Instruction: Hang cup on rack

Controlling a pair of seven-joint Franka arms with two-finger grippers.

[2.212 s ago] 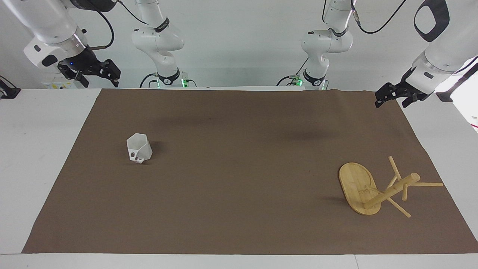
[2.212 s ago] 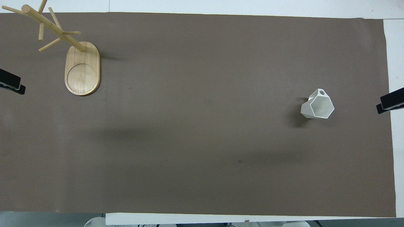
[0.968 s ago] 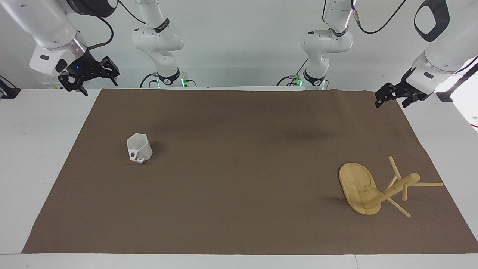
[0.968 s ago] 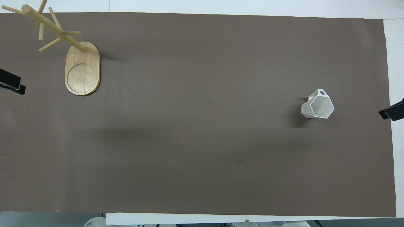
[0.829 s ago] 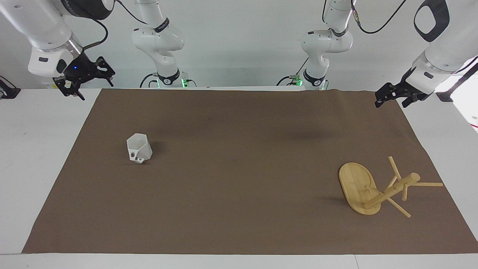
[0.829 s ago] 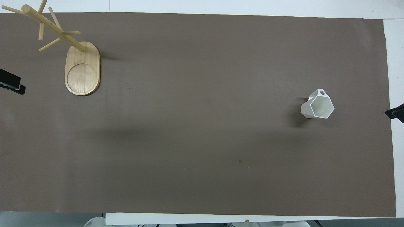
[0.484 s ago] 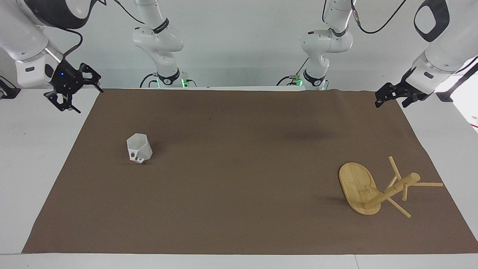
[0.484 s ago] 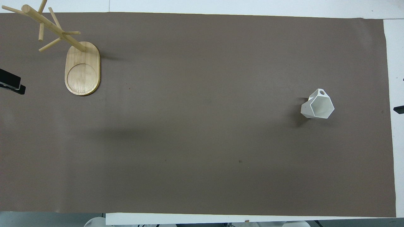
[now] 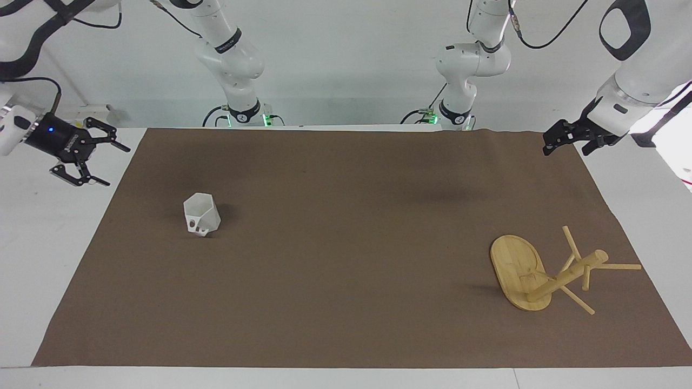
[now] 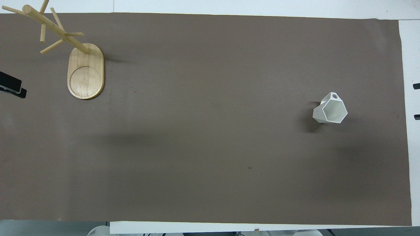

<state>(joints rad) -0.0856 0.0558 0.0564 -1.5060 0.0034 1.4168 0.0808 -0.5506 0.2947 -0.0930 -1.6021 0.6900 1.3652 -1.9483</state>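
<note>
The white faceted cup (image 9: 201, 215) (image 10: 330, 109) stands upright on the brown mat toward the right arm's end, handle on the side away from the robots. The bamboo rack (image 9: 518, 268) (image 10: 86, 73) stands upright toward the left arm's end, its pegs bare. My right gripper (image 9: 115, 166) (image 10: 416, 101) is open and hangs well above the white table beside the mat's edge, turned sideways with its fingertips (image 9: 124, 148) pointing toward the cup, well apart from it. My left gripper (image 9: 566, 151) (image 10: 13, 88) waits open and holding nothing over the mat's corner, nearer the robots than the rack.
The brown mat (image 9: 346, 259) covers most of the white table (image 9: 43, 227). Nothing else lies on it; the cup and the rack are far apart, at its two ends.
My right gripper has swung down and outward from over the mat's corner to beside its edge and turned sideways. Cup, rack and left arm have not moved.
</note>
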